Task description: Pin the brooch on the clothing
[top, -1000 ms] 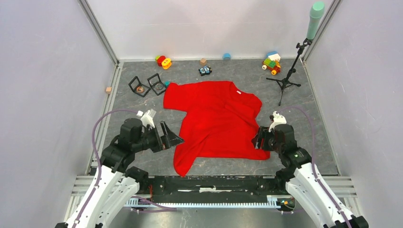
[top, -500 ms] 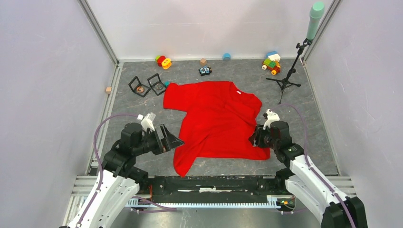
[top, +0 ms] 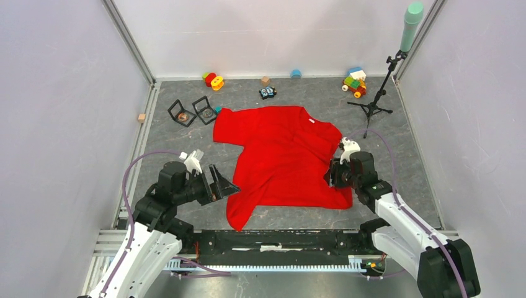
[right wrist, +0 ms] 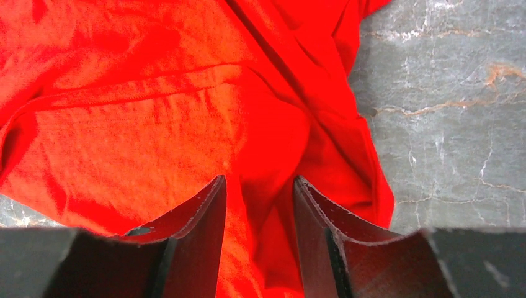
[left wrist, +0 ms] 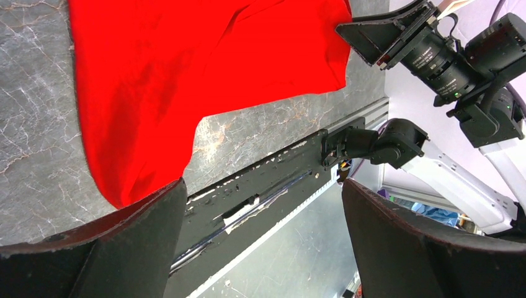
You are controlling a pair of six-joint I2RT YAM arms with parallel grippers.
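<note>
The clothing point(top: 279, 155) is a bright red T-shirt spread on the grey floor, collar toward the back. My right gripper point(top: 332, 176) rests on its lower right part. In the right wrist view the right gripper point(right wrist: 259, 180) is open, its jaws partly closed astride a raised fold of the clothing point(right wrist: 155, 112). My left gripper point(top: 226, 180) hovers by the shirt's left hem, wide open and holding nothing. The left wrist view shows the same open left gripper point(left wrist: 262, 186) and the clothing point(left wrist: 186, 62). I cannot make out the brooch.
Two black square frames point(top: 182, 113) point(top: 204, 109) with small items inside stand left of the shirt's sleeve. Toy blocks point(top: 213, 80) point(top: 355, 82) and a small toy car point(top: 267, 92) lie along the back wall. A tripod stand point(top: 371, 107) is at the back right.
The right gripper has moved a little farther up the shirt's right side and its jaws have narrowed around the fabric. The left arm has dropped slightly and stays open.
</note>
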